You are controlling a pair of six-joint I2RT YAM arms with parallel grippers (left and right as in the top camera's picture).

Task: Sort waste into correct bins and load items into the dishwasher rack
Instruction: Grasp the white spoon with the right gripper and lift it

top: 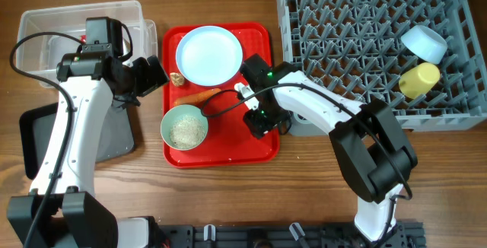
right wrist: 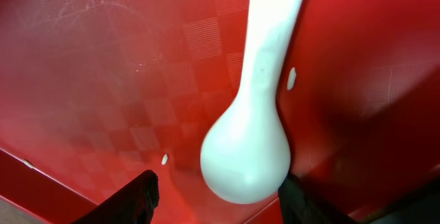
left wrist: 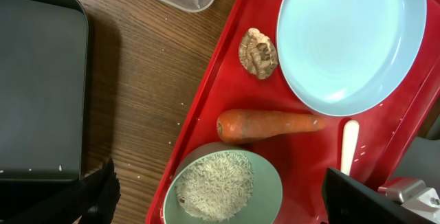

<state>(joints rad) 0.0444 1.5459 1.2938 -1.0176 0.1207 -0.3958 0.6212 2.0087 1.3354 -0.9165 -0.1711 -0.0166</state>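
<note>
On the red tray (top: 228, 151) lie a pale blue plate (top: 209, 54), a carrot (top: 199, 95), a brownish lump (top: 176, 79), a pale green bowl (top: 185, 126) holding white rice, and a white spoon (top: 241, 90). My right gripper (right wrist: 220, 200) is open, low over the tray, with its fingers on either side of the spoon's bowl end (right wrist: 246, 148). My left gripper (left wrist: 227, 207) is open and empty above the table, by the left edge of the red tray. A pale blue bowl (top: 424, 42) and a yellow cup (top: 419, 79) sit in the grey rack (top: 358, 20).
The clear tub (top: 46, 27) stands at the back left and the black tray (top: 38, 138) in front of it, both behind my left arm. A few rice grains lie on the red tray (right wrist: 103, 80) by the spoon.
</note>
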